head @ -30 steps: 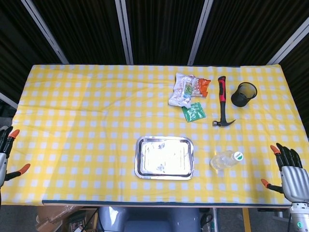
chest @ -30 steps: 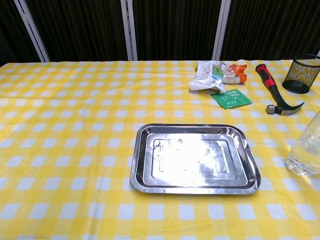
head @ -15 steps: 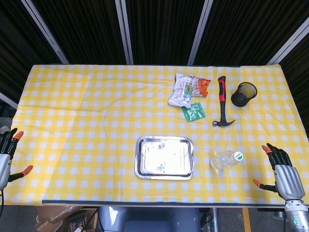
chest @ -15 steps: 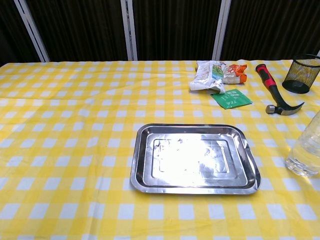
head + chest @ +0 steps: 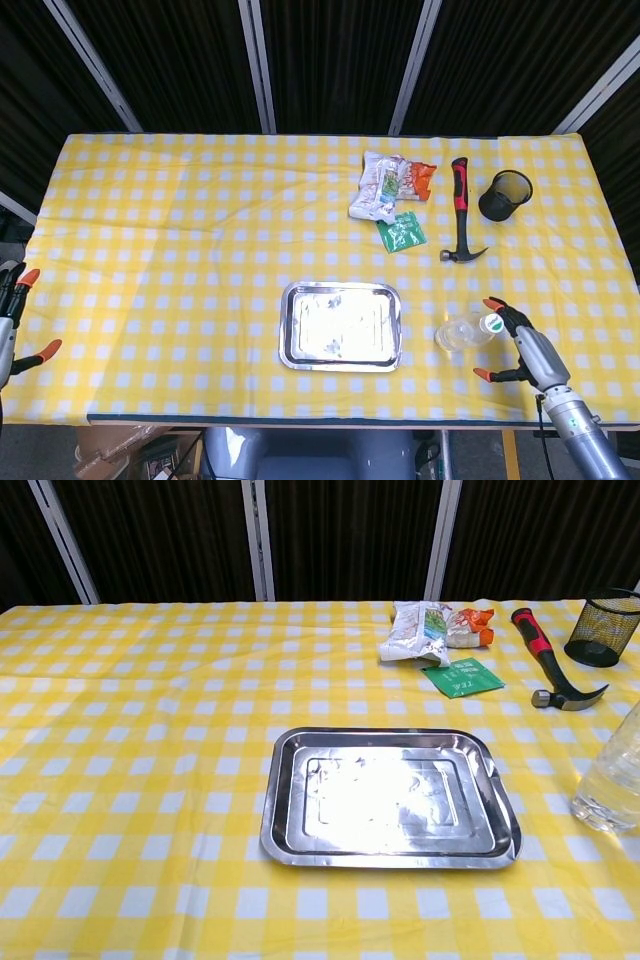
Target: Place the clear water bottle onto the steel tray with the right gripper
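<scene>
My right hand (image 5: 527,347) has swung in from the table's right edge and now sits just to the right of the clear water bottle (image 5: 466,331), fingers spread, holding nothing; one orange fingertip reaches close to the bottle's green-and-white cap, though I cannot tell if it touches. The bottle stands on the yellow checked tablecloth (image 5: 180,230) exactly where it stood a second ago. In the chest view only its clear lower body (image 5: 610,780) shows, at the right edge.

To the left of my right hand, just past the bottle, the steel tray (image 5: 341,325) lies flat near the front edge, apart from the bottle.

Farther off, ahead of my right hand, the hammer (image 5: 461,212) with its red and black handle lies with its head toward me. To the right of the hammer, the black mesh cup (image 5: 505,195) stands upright. To the left of the hammer lie a small green packet (image 5: 401,232) and, beyond it, the snack bags (image 5: 391,185), white and orange.

Far across on my other side, my left hand (image 5: 12,322) hangs off the table's left edge, fingers apart, holding nothing.
</scene>
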{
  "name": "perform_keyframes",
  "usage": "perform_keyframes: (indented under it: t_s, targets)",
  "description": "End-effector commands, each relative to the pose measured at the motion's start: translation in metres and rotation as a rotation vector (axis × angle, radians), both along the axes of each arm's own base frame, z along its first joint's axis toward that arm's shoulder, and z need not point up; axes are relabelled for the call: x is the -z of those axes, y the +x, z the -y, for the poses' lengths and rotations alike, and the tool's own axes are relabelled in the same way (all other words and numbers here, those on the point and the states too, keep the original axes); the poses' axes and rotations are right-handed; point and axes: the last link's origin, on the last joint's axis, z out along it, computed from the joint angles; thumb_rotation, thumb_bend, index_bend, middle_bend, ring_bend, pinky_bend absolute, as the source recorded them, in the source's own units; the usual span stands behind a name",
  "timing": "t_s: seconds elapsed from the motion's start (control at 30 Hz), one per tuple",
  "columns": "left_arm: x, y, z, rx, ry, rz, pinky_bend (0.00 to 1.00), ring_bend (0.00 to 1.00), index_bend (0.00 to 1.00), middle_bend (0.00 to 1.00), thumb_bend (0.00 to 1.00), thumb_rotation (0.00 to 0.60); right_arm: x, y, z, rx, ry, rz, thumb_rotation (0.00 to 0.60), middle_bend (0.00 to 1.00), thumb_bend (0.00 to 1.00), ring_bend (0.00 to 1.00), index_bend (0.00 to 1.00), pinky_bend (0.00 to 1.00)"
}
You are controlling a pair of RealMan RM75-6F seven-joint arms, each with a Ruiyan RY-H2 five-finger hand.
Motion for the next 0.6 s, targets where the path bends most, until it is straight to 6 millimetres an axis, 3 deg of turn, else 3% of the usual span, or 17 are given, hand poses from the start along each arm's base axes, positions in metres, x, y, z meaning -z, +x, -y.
perform_keyframes:
  t_s: [0.03, 0.4, 0.6]
  targets:
    - [0.001, 0.000, 0.000, 0.001, 0.001, -0.007, 0.00, 0.00, 0.04, 0.00, 0.19, 0.600, 0.007, 0.002, 0.002, -0.001, 0.012, 0.017, 0.600, 0.04, 0.08, 0.00, 0.09, 0.00]
    - [0.002, 0.000, 0.000, -0.001, 0.002, -0.009, 0.00, 0.00, 0.04, 0.00, 0.19, 0.600, 0.021, 0.021, 0.015, 0.045, -0.041, 0.195, 0.600, 0.04, 0.08, 0.00, 0.10, 0.00]
    - [0.002, 0.000, 0.000, -0.001, 0.001, -0.008, 0.00, 0.00, 0.04, 0.00, 0.19, 0.600, 0.028, 0.028, 0.020, 0.092, -0.053, 0.296, 0.600, 0.10, 0.07, 0.00, 0.21, 0.00]
